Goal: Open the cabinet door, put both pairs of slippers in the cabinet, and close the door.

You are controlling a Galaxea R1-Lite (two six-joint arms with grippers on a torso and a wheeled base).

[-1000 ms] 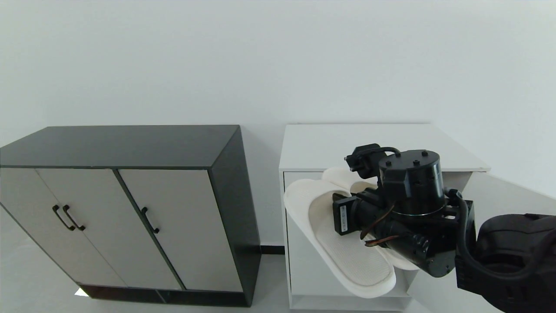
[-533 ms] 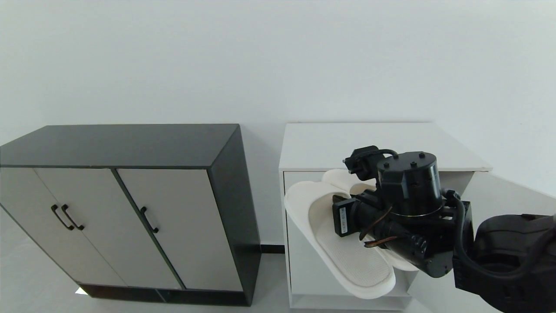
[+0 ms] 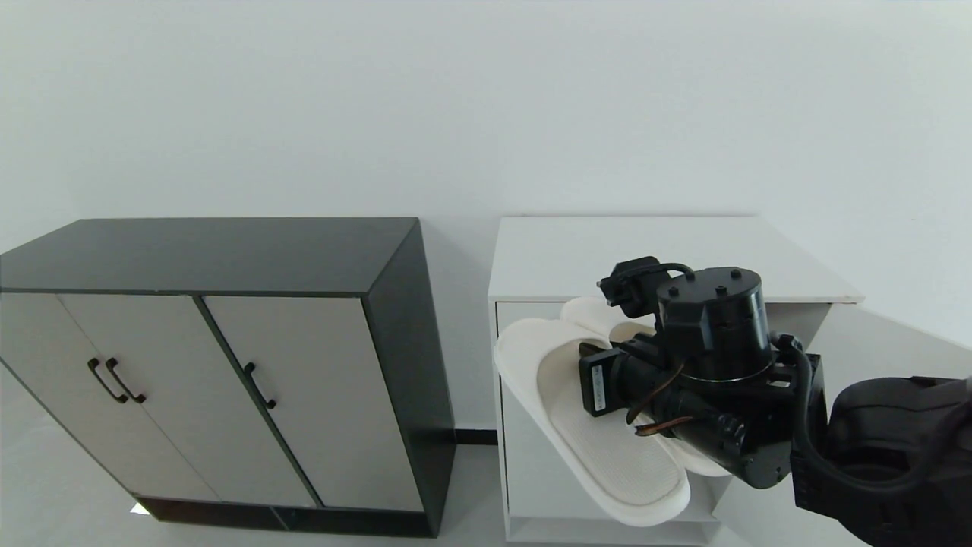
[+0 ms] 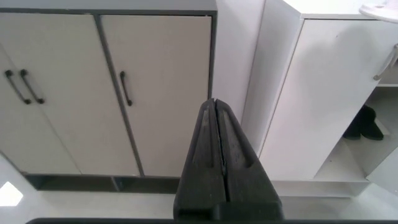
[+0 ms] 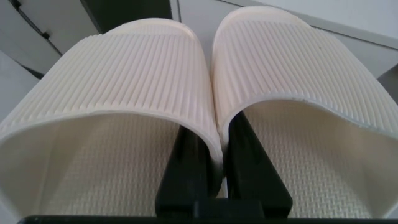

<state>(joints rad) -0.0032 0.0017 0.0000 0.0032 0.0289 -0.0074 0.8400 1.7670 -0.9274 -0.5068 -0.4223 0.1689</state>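
A pair of cream ribbed slippers (image 3: 615, 448) hangs in front of the white cabinet (image 3: 645, 251), toes pointing left and up. My right gripper (image 5: 216, 163) is shut on the two inner strap edges of the slippers (image 5: 143, 74), pinched together. The black cabinet (image 3: 228, 251) stands to the left with its grey doors (image 3: 319, 395) closed. My left gripper (image 4: 215, 109) is shut with nothing in it, low down and facing the gap between the two cabinets.
The white cabinet's door (image 4: 311, 99) looks ajar, with dark shoes (image 4: 365, 123) on a shelf inside. Black handles (image 3: 258, 386) sit on the grey doors. A plain wall runs behind both cabinets, and bare floor lies in front.
The head view has shifted very slightly. My right gripper keeps the slippers in the same place.
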